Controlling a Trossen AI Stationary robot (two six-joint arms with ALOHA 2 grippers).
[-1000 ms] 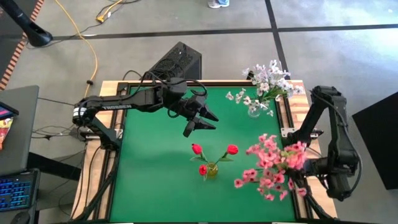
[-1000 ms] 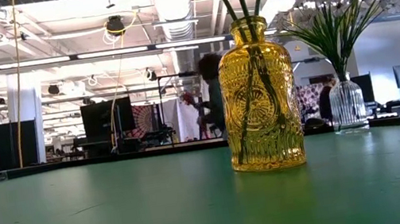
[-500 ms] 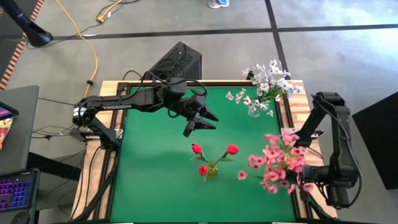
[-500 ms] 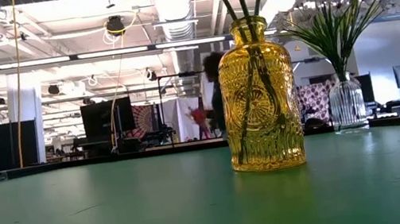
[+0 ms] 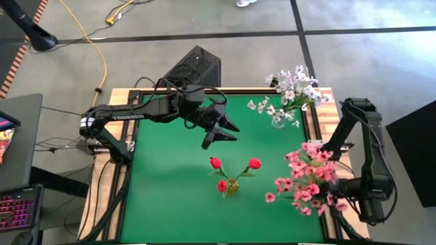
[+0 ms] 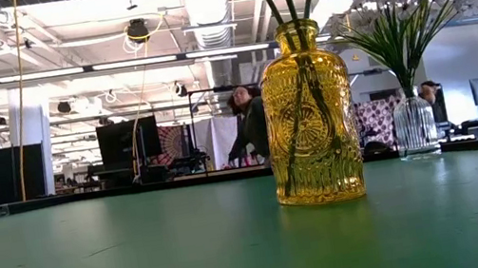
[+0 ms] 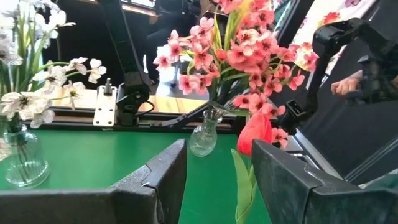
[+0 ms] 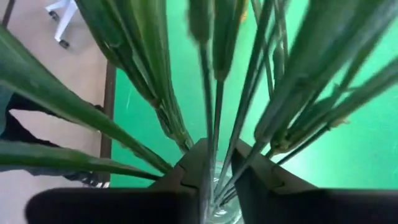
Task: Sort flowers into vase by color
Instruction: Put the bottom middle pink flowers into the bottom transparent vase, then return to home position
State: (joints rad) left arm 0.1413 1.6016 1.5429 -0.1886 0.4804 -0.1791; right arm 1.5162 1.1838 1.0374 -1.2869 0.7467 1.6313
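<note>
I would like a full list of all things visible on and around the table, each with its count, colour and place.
table: one, green top, centre of the high view.
red flowers: three, red, in the yellow vase.
yellow vase: one, amber glass, near the table's middle.
white flowers: one bunch, white, in a clear vase at the far right corner.
clear vase: one, ribbed glass.
pink flowers: one bunch, pink, in a small clear vase at the right edge.
black box: one, behind the table.
people: two, in the room behind.
left gripper: open, above the table's middle.
right gripper: around the pink flowers' stems.
</note>
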